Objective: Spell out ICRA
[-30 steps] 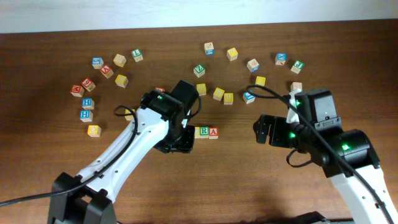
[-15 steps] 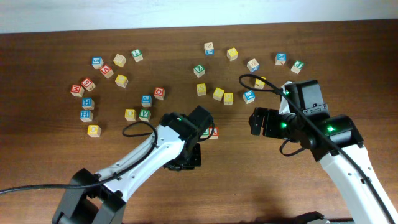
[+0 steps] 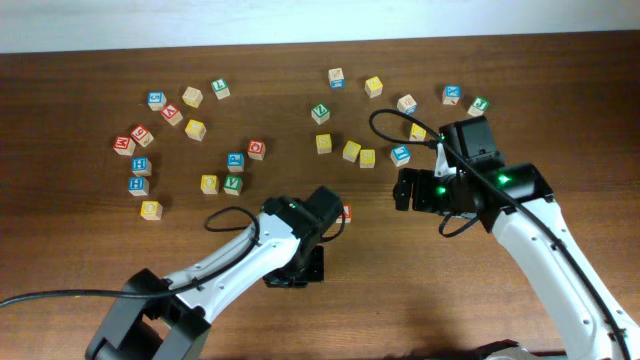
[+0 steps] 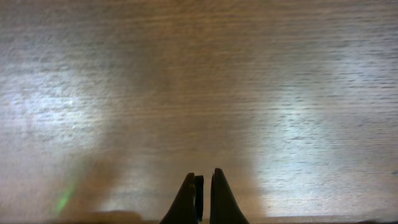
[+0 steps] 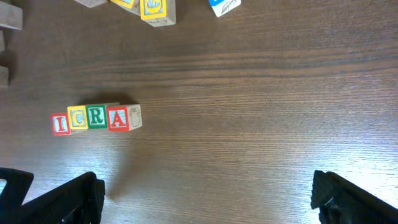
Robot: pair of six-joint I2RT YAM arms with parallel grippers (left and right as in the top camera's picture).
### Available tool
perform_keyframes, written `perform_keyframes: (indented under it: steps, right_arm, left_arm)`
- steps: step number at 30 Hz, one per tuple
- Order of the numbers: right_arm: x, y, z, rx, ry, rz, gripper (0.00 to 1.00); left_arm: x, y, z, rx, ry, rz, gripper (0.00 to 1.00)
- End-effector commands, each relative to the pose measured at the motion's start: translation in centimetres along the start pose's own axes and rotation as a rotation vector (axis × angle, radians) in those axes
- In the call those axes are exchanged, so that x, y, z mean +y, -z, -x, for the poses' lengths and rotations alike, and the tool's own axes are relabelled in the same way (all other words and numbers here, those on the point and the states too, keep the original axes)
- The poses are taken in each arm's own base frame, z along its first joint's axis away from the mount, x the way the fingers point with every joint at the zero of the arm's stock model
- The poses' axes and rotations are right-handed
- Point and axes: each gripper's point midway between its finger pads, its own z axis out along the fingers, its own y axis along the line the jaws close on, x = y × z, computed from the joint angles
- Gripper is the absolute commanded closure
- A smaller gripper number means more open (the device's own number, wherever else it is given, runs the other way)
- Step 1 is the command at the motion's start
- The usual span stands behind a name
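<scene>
From where I stand the word looks nearly done. The ICRA row (image 5: 89,119) sits on the table (image 4: 199,74) near the middle, on the near side of the scatter. It reads red I (image 5: 60,124), yellow C (image 5: 78,118), green R (image 5: 96,117), red A (image 5: 118,118), the last three cubes touching edge to edge in a straight line, the I a little nearer me.

The left gripper (image 4: 200,194) has its fingers pressed together with nothing between them, over bare wood. From overhead the left arm (image 3: 250,250) lies across the row, so only the A peeks out at its right. The right gripper (image 5: 205,186) has its fingers spread wide, holding nothing, well to the right of the row.

I'd say what remains is pushing the I into line before clearing off cleanly. The left arm should rise before it swings, since a low elbow or cable could nudge the line crooked. The right arm need not go any closer.

By count there are four cubes in the word and two grippers. I make it twenty-five loose cubes (image 3: 195,129) across the far half, fourteen to the left and eleven to the right. The right arm may hide another.
</scene>
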Motion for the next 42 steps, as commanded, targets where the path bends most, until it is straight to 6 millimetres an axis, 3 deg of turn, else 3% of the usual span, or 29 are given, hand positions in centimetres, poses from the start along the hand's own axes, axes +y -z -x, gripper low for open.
perform_keyframes:
  steps: [1,4,11,16,17,18,22,28,42]
  right_arm:
    - [-0.1,-1.2,-0.1,0.039,0.006,-0.011,0.01]
    - [0.2,-1.5,-0.3,0.055,0.004,0.006,0.01]
    - [0.1,-1.5,-0.4,0.059,0.004,0.004,0.01]
    - [0.1,-1.5,-0.4,0.059,0.004,0.004,0.01]
    - [0.1,-1.5,-0.3,0.057,0.005,0.004,0.01]
    - [0.2,-1.5,-0.3,0.055,0.005,0.005,0.01]
    - [0.2,-1.5,-0.3,0.055,0.005,0.005,0.01]
    - [0.1,-1.5,-0.4,0.06,0.016,0.004,0.01]
    - [0.1,-1.5,-0.5,0.062,0.029,0.003,0.01]
  left_arm:
    - [0.4,0.0,2.7,-0.136,-0.031,0.044,1.0]
    - [1.5,0.4,5.5,-0.256,-0.005,0.102,1.0]
    - [0.1,-3.0,8.2,-0.274,0.004,0.093,1.0]
    - [1.9,-3.0,10.1,-0.29,0.089,0.069,1.0]
    - [1.4,-3.0,10.4,-0.285,0.067,0.03,1.0]
    - [0.1,-3.0,10.4,-0.272,0.005,-0.027,1.0]
    - [-0.3,-2.9,10.8,-0.288,0.001,-0.044,1.0]
    - [0.7,-2.7,11.4,-0.325,0.011,0.009,1.0]
    - [0.4,-2.5,11.9,-0.348,0.011,0.0,1.0]
